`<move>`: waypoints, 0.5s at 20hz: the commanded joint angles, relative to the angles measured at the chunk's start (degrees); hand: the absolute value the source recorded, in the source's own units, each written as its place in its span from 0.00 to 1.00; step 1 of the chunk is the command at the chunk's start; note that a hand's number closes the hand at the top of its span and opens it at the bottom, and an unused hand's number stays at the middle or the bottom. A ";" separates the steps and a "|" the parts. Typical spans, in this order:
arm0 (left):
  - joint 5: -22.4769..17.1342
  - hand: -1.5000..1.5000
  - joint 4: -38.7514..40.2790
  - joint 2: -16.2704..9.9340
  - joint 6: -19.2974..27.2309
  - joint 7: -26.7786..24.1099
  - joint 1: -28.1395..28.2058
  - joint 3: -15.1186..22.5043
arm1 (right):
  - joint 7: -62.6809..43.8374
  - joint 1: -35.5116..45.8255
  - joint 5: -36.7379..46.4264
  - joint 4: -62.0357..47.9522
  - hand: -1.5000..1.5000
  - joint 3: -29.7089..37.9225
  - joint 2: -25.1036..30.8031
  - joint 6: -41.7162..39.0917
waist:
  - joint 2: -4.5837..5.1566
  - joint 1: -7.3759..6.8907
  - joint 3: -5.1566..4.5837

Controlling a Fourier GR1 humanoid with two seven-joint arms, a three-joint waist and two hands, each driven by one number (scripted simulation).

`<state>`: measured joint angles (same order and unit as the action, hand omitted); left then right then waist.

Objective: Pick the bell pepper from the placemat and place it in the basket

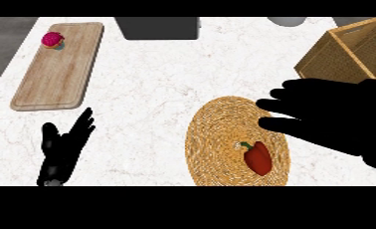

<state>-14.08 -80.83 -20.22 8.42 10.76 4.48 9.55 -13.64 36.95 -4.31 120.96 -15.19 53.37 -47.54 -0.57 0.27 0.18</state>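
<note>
Over placemat (220,123), right robot hand (323,111) open w/ fingers spread, empty, above bell pepper (258,157)

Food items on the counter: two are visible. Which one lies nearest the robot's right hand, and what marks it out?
The red bell pepper on the woven placemat, just below the right hand. The pink item sits far off on the cutting board.

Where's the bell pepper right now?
In the head view, the bell pepper lies on the lower right part of the round woven placemat, just below the right hand, whose open fingers hover over the mat.
</note>
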 commanded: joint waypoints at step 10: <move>0.56 0.50 1.62 1.15 -2.01 1.68 2.60 -0.81 | 2.60 -1.50 -1.27 -1.40 0.00 5.29 1.73 -11.93 | 0.57 -0.44 -0.16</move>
<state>-13.47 -81.01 -19.86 7.35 11.74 4.58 8.46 -13.01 38.44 -7.61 119.10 -11.44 56.82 -56.71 -0.35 -0.09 0.29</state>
